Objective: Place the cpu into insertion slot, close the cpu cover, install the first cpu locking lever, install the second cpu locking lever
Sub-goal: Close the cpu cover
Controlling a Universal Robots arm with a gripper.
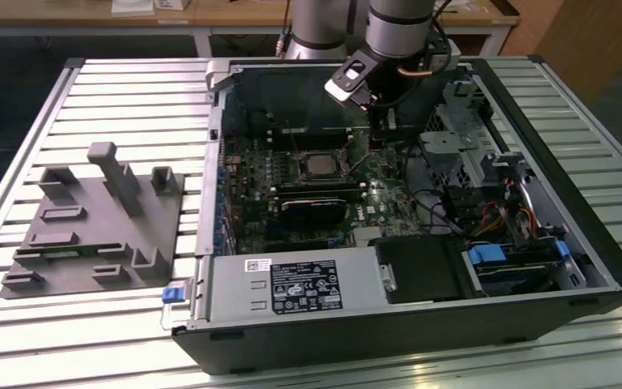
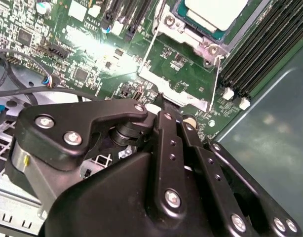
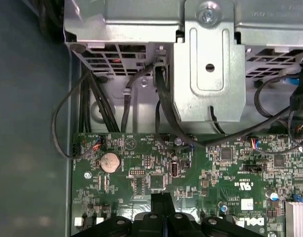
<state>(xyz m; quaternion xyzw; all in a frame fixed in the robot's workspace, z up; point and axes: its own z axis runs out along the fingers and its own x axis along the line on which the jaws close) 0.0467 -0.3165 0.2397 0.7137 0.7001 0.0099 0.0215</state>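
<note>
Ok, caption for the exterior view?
Black gripper above green motherboard in open black computer case; silver-grey square cpu sits in pale-rimmed insertion slot.

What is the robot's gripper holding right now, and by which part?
Nothing that shows: the gripper is shut with nothing between its tips, poised over the green motherboard beside the chip socket.

From my console I see the fingers (image 2: pixel 167 129) hanging over the motherboard (image 2: pixel 92 54) inside the open computer case (image 1: pixel 322 344), which lies on the table (image 1: pixel 106 89). Just beyond their tips the cpu cover (image 2: pixel 177 88) stands swung open, and past it the cpu (image 2: pixel 215 12) sits in the insertion slot (image 2: pixel 169 22). The drive cage (image 1: pixel 452 158) lies to the exterior view's right of the fingers. A fixture block (image 1: pixel 95 219) sits on the table well apart from them, to the exterior view's left.
</note>
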